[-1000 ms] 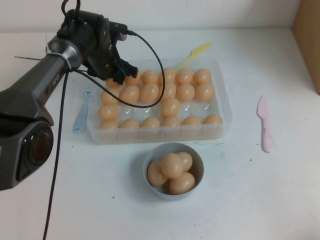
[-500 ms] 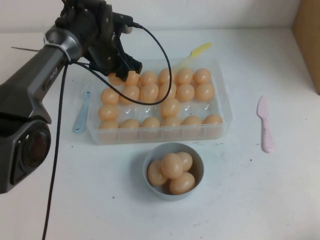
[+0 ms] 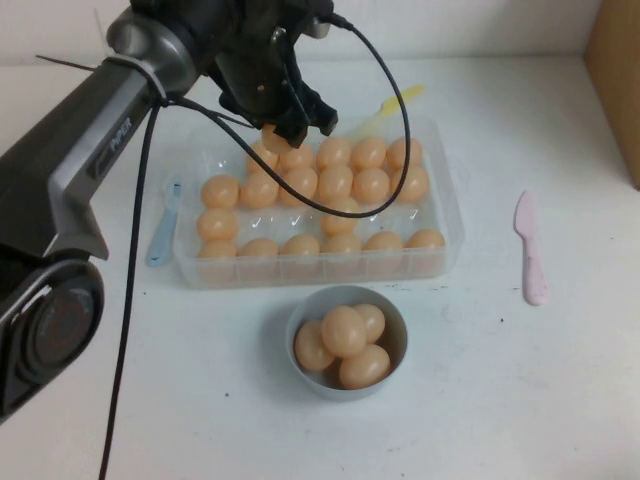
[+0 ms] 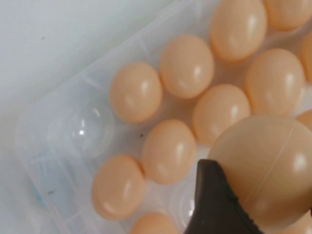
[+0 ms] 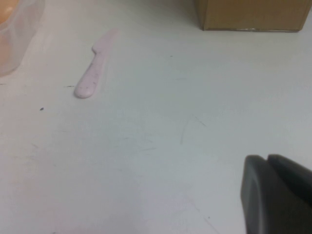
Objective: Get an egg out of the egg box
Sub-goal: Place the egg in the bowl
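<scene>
Overhead, the left gripper (image 3: 290,128) hangs over the far-left part of the egg box (image 3: 448,215), pinching the egg (image 3: 274,137) clear of the cells. Rows of peach eggs fill most of the box, which sits mid-table toward the far edge. Nearer the front edge, a grey-blue bowl (image 3: 393,368) holds four eggs.

From the left wrist, a dark finger (image 4: 217,204) presses the egg (image 4: 265,168) above several filled cells.

From the right wrist, the right gripper (image 5: 278,195) rests low over bare table, its fingertips pressed together, well apart from a pink knife (image 5: 95,66) and a cardboard box (image 5: 253,13).
</scene>
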Action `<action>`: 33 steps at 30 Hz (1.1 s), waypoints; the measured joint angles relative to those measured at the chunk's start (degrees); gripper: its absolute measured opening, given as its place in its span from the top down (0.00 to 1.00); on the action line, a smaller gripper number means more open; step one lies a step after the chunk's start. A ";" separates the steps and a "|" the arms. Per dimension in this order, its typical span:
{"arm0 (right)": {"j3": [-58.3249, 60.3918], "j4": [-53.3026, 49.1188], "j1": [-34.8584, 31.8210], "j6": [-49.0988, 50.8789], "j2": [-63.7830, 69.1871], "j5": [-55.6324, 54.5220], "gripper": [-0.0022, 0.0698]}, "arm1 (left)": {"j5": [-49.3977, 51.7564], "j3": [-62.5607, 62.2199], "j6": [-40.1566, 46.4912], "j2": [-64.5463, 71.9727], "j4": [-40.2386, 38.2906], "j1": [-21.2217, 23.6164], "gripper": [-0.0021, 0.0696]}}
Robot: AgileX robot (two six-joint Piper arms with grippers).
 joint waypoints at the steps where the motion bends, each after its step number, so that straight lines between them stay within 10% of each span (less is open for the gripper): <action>1: 0.00 0.00 0.00 0.00 0.00 0.00 0.99 | 0.00 0.47 -0.01 -0.55 0.00 -0.65 0.51; 19: 0.00 0.00 0.00 0.00 0.00 0.00 0.99 | -11.85 43.45 1.50 -27.06 -5.58 -14.73 0.51; 33: 0.00 0.00 0.00 0.00 0.00 0.00 0.99 | -19.05 46.42 3.61 -23.87 -8.37 -18.06 0.51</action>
